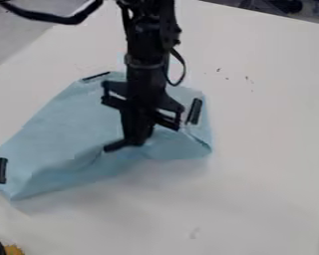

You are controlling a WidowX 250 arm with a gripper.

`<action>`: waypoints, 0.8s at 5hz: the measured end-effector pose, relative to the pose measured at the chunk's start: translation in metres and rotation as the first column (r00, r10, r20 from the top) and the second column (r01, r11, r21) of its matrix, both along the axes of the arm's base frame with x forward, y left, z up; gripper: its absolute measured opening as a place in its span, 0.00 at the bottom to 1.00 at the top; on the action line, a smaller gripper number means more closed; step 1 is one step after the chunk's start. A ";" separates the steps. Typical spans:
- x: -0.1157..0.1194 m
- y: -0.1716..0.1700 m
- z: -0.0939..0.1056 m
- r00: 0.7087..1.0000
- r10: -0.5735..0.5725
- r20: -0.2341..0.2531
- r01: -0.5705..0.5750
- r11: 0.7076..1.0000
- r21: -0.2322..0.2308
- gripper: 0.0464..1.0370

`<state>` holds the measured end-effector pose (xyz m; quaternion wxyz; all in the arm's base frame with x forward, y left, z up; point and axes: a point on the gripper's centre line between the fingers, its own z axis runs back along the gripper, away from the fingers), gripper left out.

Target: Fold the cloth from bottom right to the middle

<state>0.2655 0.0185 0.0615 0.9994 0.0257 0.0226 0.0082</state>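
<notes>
Black robotic tool over a partly folded, pale-blue fabric cloth on a white desk.
Its opening and any grip: cannot tell.

1. Cloth: lies on the table, left of the view's centre.
2. Gripper: low at the cloth's near part, right of its middle; contact cannot be confirmed.
3. Left strip: on the cloth's left end.
4. Far strip: on the cloth's far edge, behind and left of the gripper.
5. Right strip: near the cloth's right edge, right of the gripper.
6. Specks: on the table, behind and right of the cloth.
7. Unidentified object: at the view's near left corner, before the cloth.
</notes>
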 end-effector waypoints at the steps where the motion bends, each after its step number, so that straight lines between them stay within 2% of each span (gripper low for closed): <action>1: 0.011 0.019 -0.018 0.999 -0.035 -0.010 0.034 0.999 -0.041 0.04; 2: 0.018 0.034 -0.037 0.999 -0.052 0.001 0.052 0.995 -0.080 0.09; 3: 0.027 0.040 -0.048 0.997 -0.075 0.024 0.077 0.991 -0.111 0.29; 4: 0.034 0.046 -0.046 0.994 -0.097 0.051 0.100 0.992 -0.081 0.60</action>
